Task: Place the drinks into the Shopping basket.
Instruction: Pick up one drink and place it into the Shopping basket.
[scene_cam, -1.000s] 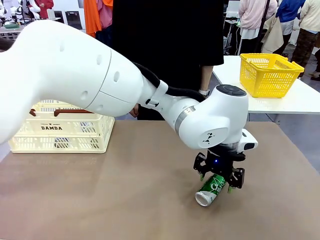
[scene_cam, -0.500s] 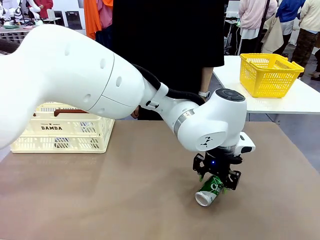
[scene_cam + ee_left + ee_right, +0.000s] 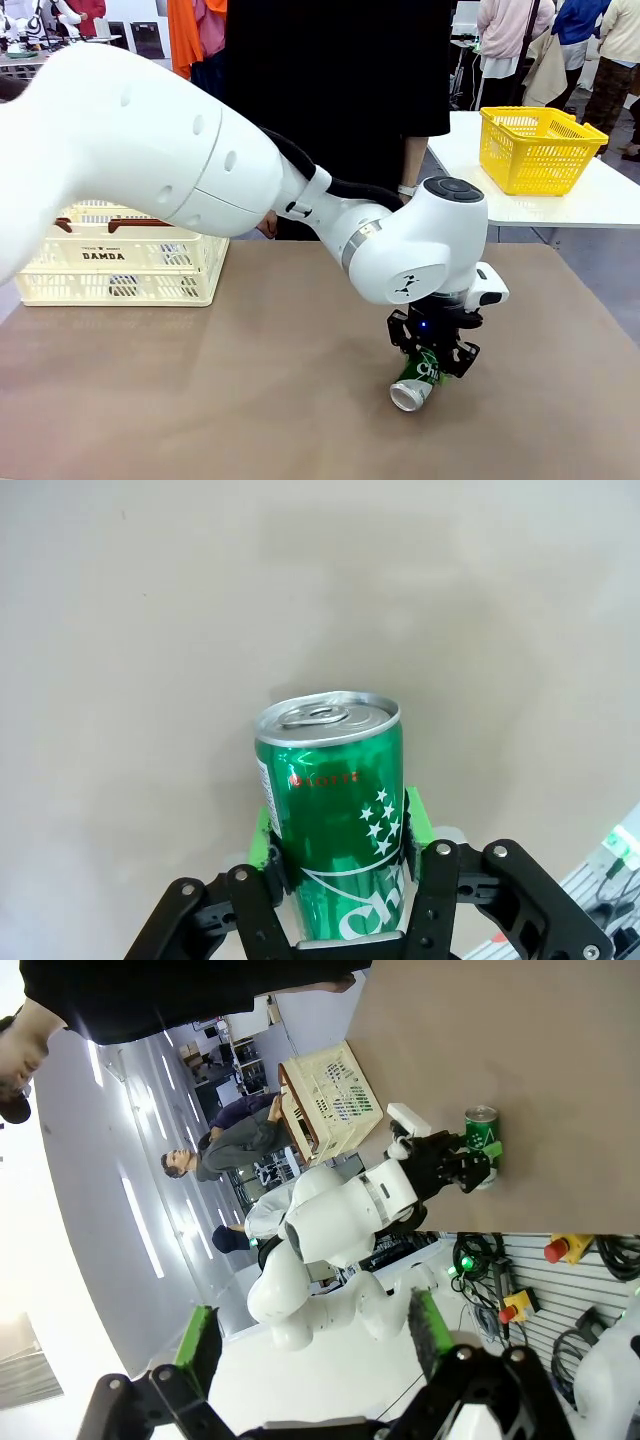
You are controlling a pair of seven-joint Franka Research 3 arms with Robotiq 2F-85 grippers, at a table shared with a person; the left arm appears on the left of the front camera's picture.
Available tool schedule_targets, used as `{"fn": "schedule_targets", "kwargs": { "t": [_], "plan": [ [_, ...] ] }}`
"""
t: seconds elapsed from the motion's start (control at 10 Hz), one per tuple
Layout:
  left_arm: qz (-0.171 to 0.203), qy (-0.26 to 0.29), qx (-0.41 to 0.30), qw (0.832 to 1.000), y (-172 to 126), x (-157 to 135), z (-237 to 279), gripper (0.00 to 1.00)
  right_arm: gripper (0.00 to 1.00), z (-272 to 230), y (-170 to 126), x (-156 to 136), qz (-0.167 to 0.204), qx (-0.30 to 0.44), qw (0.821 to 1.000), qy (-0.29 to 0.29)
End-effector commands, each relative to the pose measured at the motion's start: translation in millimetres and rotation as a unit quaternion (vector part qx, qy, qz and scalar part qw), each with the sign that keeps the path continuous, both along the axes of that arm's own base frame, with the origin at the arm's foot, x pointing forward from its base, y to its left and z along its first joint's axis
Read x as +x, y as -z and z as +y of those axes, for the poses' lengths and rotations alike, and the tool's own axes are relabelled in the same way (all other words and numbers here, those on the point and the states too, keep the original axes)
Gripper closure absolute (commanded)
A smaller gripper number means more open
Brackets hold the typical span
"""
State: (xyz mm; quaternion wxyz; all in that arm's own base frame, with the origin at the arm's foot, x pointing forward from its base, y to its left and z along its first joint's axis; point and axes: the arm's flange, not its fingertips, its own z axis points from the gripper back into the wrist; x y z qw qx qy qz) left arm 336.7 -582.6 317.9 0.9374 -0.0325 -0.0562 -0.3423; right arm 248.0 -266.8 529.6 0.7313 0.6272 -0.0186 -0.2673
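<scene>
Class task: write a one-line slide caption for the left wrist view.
Left gripper closing its green pads around a slim green aluminium can lying on the tan table.

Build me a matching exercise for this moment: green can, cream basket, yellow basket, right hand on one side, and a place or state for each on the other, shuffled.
Things:
1. green can
2. cream basket
3. yellow basket
4. right hand

Places or states:
A. open, holding nothing
B. on the white side table behind the brown table
C. lying on its side between the left hand's green pads
D. on the brown table's far left

Pairs: 1-C, 2-D, 3-B, 4-A
</scene>
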Motion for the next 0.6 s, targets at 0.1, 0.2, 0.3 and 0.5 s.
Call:
{"fn": "schedule_targets", "kwargs": {
  "t": [0.1, 0.2, 0.3, 0.5],
  "plan": [
    [-0.015, -0.004, -0.058, 0.998, -86.9, 4.1, 65.7, 1.00, 0.00, 3.4, -0.8, -0.8, -0.010, 0.003, 1.000, 0.004],
    [-0.003, 0.008, -0.063, 0.998, -133.5, 15.9, 96.7, 1.00, 0.00, 3.4, -0.8, -0.8, -0.010, 0.003, 1.000, 0.004],
    [0.035, 0.077, -0.047, 0.995, -179.7, 26.3, 128.5, 1.00, 0.00, 3.4, -0.8, -0.8, -0.010, 0.003, 1.000, 0.004],
    [-0.019, 0.029, -0.064, 0.997, -255.6, 34.2, 196.3, 1.00, 0.00, 3.4, -0.8, -0.8, -0.010, 0.003, 1.000, 0.004]
  ]
}}
